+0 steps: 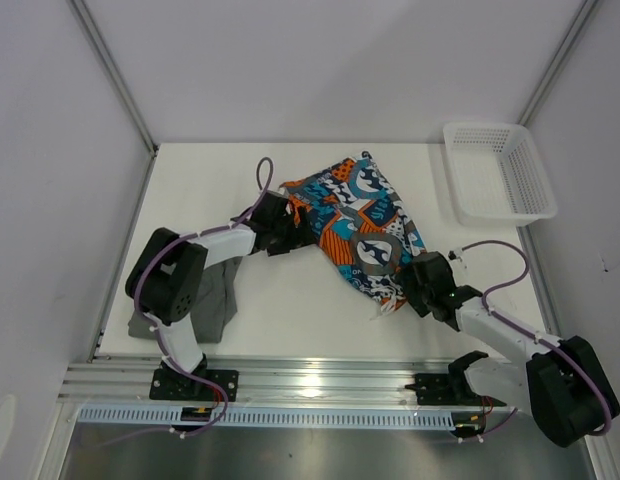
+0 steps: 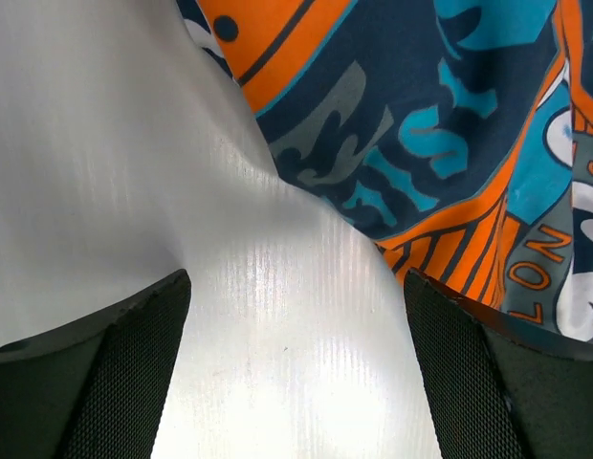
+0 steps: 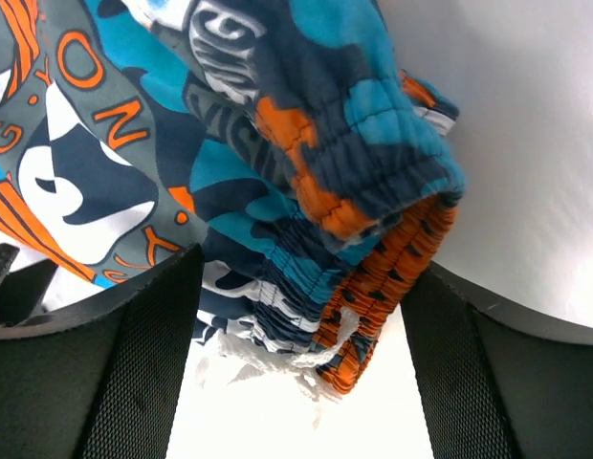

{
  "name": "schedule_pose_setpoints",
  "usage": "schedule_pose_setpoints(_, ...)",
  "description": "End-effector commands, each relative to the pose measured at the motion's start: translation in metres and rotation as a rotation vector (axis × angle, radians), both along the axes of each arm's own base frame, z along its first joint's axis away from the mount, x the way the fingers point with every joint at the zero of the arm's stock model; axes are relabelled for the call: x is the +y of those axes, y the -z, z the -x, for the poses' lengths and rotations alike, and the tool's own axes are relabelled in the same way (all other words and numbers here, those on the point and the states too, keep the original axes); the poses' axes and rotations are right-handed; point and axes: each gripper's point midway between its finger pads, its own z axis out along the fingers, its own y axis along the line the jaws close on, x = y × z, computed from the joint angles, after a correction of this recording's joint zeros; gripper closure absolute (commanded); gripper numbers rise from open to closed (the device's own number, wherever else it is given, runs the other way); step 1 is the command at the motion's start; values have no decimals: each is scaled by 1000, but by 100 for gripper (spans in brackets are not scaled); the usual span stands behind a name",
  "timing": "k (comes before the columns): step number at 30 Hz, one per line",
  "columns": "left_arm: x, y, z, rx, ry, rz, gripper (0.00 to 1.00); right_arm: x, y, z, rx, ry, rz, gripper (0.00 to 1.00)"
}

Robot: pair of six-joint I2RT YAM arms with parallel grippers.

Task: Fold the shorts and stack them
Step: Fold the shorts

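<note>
**Bright shorts flat on the table, both grippers open at their edges**

The bright shorts lay spread out on the white table, in the middle and toward the back. They were blue, teal, orange, white and black. Their stretchy waistband was bunched up at the near right corner.

The grey shorts lay folded flat at the near left of the table. Part of them was hidden under the left arm. They were well apart from the bright shorts.

The right gripper sat at the waistband corner. Its two fingers stood wide apart, with the bunched waistband between them. The cloth filled much of the gap, but the fingers were not squeezing it. I could not tell if the cloth touched a finger.

The left gripper sat at the far left edge of the bright shorts. Its fingers were spread wide too. Only bare table showed between them. The edge of the cloth lay just beside the finger on the right side of that wrist view. This gripper held nothing.

A white basket with small holes stood at the back right corner of the table, open side up. It was near the bright shorts but not touching them.
</note>
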Motion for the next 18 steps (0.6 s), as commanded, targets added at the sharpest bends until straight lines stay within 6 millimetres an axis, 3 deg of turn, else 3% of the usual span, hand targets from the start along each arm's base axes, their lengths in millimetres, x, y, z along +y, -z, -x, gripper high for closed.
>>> schedule_pose_setpoints(1,1,0,4,-34,-41,-19,7,-9,11,0,32,-126,101,18)
schedule_pose_setpoints(3,1,4,7,-29,-52,-24,7,-4,0,-16,2,-209,102,18)
schedule_pose_setpoints(4,6,12,14,-13,-59,-33,7,0,7,-21,26,-259,110,18)
schedule_pose_setpoints(6,6,2,16,-39,-80,-11,7,8,-1,-39,16,-361,135,20)
schedule_pose_setpoints(7,12,10,26,-32,-86,-16,8,10,12,-41,56,-398,151,21)
schedule_pose_setpoints(9,13,-10,27,-93,-114,-7,7,24,9,-55,49,-480,148,22)
schedule_pose_setpoints(10,17,-7,36,-91,-115,-19,8,33,24,-53,97,-535,116,29)
schedule_pose_setpoints(13,10,-31,45,-153,-98,-14,8,58,29,-65,102,-631,79,37)
schedule_pose_setpoints(14,7,-36,48,-163,-87,-16,8,62,40,-65,126,-643,78,38)
schedule_pose_setpoints(18,-19,-66,58,-270,-2,-15,7,80,40,-75,103,-663,92,37)
